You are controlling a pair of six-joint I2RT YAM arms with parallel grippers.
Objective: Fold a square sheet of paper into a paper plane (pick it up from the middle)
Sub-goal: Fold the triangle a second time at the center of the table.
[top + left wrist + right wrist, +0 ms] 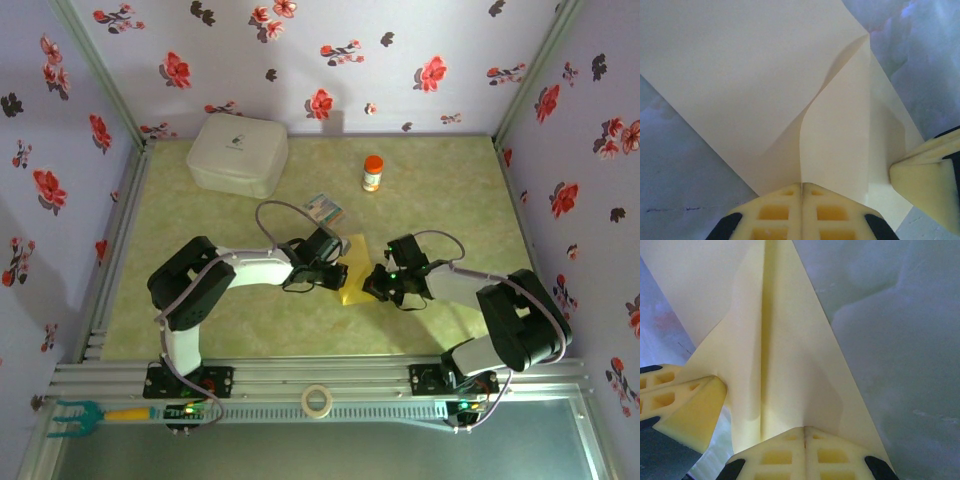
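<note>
**Workpiece.** The thin, plain yellow paper sheet (pixel 356 272) is near the middle of the table (pixel 450 200), slightly toward the near edge, between the two arms. In the left wrist view the yellow paper sheet (pixel 750 85) shows a raised fold that runs from the jaws up to a point at the upper right. In the right wrist view the sheet (pixel 790 365) runs out of view at the top, with one long crease along its centre line. Whether the paper touches the table cannot be determined.

**Left gripper** (pixel 338 270). It reaches in from the left-edge side. In its own wrist view the left gripper (pixel 801 189) has its jaws clenched on the paper (no gap shows between the pads). A yellow foam finger (pixel 925 185) of the opposite arm sits against the paper at the right.

**Right gripper** (pixel 375 283). It reaches in from the right-edge side. In its own wrist view the right gripper (pixel 805 431) has its jaws likewise clamped on the paper.

**Surroundings.**
- A rounded white square box (pixel 238 153) sits near the far-left corner.
- A small bottle with an orange cap (pixel 372 173) stands toward the far edge.
- A small colourful printed packet (pixel 323 208) lies just beyond the left gripper.
- A roll of tape (pixel 318 400) rests on the rail at the near edge.
</note>
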